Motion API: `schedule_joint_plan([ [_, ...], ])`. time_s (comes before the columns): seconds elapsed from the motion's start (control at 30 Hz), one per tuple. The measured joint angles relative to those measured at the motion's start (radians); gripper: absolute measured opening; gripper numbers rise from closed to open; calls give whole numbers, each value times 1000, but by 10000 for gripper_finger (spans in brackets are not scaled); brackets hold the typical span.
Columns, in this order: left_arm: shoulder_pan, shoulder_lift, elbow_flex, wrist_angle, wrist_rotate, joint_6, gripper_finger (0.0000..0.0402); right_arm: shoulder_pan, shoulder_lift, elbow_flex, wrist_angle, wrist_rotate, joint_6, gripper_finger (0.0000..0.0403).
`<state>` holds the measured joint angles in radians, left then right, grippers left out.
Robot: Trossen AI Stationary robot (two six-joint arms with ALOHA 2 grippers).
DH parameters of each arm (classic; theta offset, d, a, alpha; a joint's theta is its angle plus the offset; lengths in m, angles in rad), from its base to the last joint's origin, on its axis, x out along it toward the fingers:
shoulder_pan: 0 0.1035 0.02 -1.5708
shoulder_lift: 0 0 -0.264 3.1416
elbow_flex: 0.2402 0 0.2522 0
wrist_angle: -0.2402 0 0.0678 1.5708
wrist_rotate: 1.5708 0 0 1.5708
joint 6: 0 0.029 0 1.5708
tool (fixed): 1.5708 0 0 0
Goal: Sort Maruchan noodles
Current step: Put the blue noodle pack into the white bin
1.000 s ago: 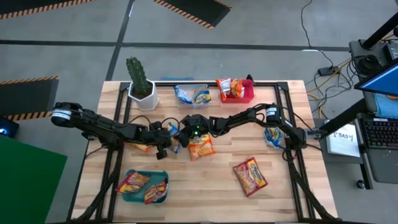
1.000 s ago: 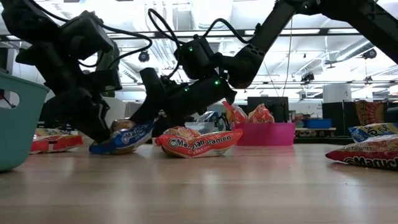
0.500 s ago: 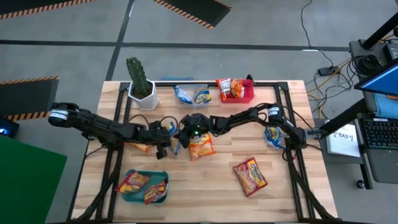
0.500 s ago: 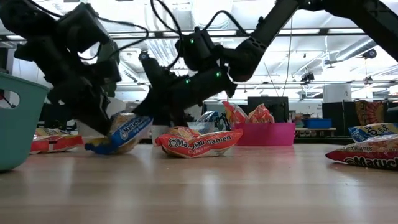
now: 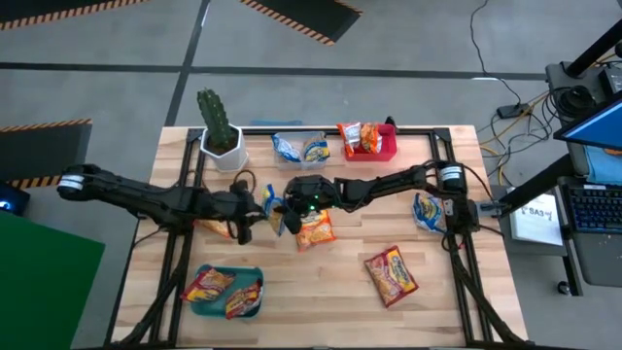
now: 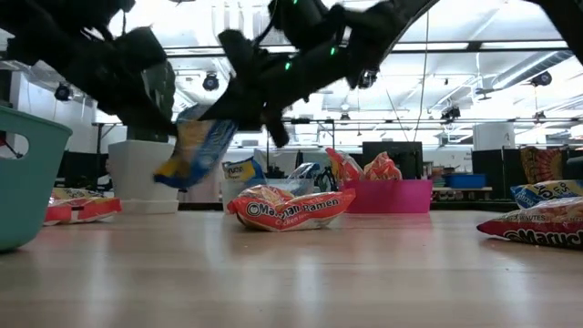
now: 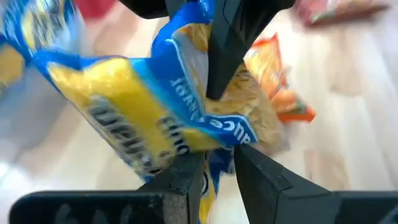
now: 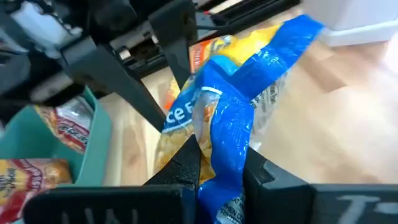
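Observation:
A blue-and-yellow Maruchan packet (image 5: 272, 212) hangs in the air (image 6: 195, 148) between my two grippers over the middle of the table. My left gripper (image 5: 257, 207) comes from the table's left, my right gripper (image 5: 284, 205) from the right, and both are shut on it. An orange packet (image 5: 313, 229) lies flat just right of them (image 6: 290, 209). A red packet (image 5: 391, 274) lies toward the near right, and a blue one (image 5: 428, 211) under the right arm. My left gripper (image 7: 214, 171) pinches one edge of the blue packet (image 7: 211, 155) between its two fingers, slanting down from the table's left. The packet is lifted clear of the table. My right gripper (image 8: 221, 174) pinches a crumpled blue edge (image 8: 225, 146) between its two fingers from the table's right. The packet is clear of the wood and stretches from it toward the other gripper.
A teal bin (image 5: 226, 290) with red packets stands at the near left. A clear bin (image 5: 299, 148) with blue packets and a red bin (image 5: 367, 142) with orange ones stand at the far edge, beside a cactus in a white pot (image 5: 221, 128). Another orange packet (image 5: 216, 229) lies under the left arm.
Both grippers have risen, still shut on the blue packet. It lay on the table a second ago, was tipped up half a second ago, and now hangs clear of the wood. The left gripper has hardly moved sideways.

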<state>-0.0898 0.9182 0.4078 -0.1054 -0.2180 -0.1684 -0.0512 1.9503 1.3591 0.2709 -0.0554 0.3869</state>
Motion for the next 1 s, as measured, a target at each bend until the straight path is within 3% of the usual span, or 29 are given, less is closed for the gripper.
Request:
schedule_joint_plan([
  [0.27,0,-141,1,57,0,88,75,43,-190,-52,-206,241,-92,39],
  [0.5,0,-190,2,194,-1,179,75,66,-309,-57,-371,445,-120,38],
  [0.73,0,-202,2,343,-4,289,75,49,-357,-57,-384,528,-165,36],
  [1.0,3,-218,44,394,-8,418,75,-68,-326,-55,-288,529,-251,35],
])
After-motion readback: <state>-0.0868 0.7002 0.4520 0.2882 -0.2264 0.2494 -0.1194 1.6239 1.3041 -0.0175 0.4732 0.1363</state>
